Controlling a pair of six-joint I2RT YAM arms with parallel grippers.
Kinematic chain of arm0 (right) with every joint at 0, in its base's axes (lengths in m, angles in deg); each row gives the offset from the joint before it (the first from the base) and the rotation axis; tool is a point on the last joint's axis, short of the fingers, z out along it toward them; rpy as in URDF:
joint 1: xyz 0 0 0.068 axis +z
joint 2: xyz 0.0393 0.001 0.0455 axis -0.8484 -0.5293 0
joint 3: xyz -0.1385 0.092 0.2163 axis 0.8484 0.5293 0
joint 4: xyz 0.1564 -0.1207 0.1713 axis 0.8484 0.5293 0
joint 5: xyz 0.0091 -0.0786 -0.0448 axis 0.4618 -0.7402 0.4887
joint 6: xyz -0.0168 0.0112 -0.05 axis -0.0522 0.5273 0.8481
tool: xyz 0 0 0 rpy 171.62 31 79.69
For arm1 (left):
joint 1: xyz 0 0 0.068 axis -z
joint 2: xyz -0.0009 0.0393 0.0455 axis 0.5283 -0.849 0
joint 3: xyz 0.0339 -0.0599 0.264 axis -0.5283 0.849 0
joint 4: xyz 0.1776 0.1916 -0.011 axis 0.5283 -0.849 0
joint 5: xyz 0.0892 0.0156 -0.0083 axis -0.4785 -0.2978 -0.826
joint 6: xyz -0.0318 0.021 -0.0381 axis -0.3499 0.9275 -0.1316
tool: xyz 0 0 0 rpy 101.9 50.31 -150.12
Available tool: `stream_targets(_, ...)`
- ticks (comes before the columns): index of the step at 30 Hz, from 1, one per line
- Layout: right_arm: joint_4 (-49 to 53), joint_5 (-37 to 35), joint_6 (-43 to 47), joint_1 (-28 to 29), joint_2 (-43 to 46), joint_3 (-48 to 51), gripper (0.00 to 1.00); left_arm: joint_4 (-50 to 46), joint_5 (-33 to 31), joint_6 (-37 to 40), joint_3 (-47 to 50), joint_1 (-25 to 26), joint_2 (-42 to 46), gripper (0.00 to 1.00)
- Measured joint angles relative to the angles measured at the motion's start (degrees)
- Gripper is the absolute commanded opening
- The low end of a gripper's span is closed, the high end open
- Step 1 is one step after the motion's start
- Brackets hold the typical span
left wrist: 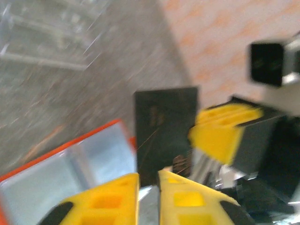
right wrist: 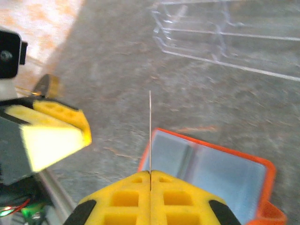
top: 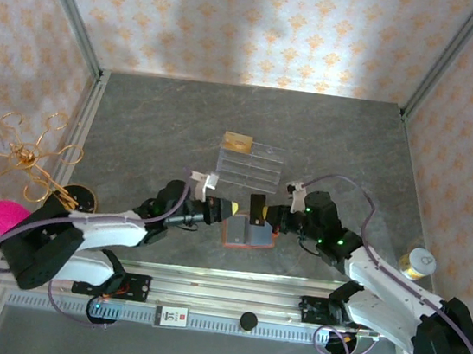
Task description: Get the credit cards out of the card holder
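The card holder (top: pixel 244 235) lies open on the grey table, orange-red rim up and grey-blue inside (right wrist: pixel 220 173) showing. My right gripper (top: pixel 268 217) is shut on the black card (top: pixel 257 206) and holds it upright above the holder's middle. That card appears edge-on as a thin line (right wrist: pixel 150 122) above the closed fingertips (right wrist: pixel 150 172), and face-on, dark (left wrist: pixel 164 122), in the left wrist view. My left gripper (top: pixel 229 208) hovers by the holder's left edge (left wrist: pixel 70 164), its fingers (left wrist: pixel 149 176) a narrow gap apart. The gold card (top: pixel 238 142) rests on the rack.
A clear acrylic tiered rack (top: pixel 251 166) stands just behind the holder. A gold wire stand with pink pieces (top: pixel 30 154) and a dark round base (top: pixel 81 198) sit at the left. A small jar (top: pixel 417 264) is at the right. The two grippers' tips are close together.
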Motion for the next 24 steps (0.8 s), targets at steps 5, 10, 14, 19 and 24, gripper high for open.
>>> stream_targets(5, -8.3, 7.4, -1.5, 0.0, 0.4, 0.0, 0.0, 8.3, 3.1, -1.4, 3.1, -1.5, 5.5, 0.34)
stream_targets(10, -15.6, 13.0, -4.2, 0.0, 0.4, 0.0, 0.0, 15.6, 5.5, -3.6, 6.5, -1.9, 7.1, 0.37)
stream_targets(14, -19.8, 15.3, -6.2, 0.0, 0.5, 0.0, 0.0, 19.9, 6.7, -5.6, 7.7, -1.9, 7.2, 0.37)
stream_targets(19, -23.4, 17.0, -8.1, 0.0, 0.4, 0.0, 0.0, 23.9, 7.9, -7.4, 7.8, -1.9, 6.6, 0.31)
stream_targets(24, -25.6, 17.2, -9.1, 0.9, -1.2, 0.0, 0.0, 28.1, 8.9, -9.7, 7.8, -1.9, 4.5, 0.21)
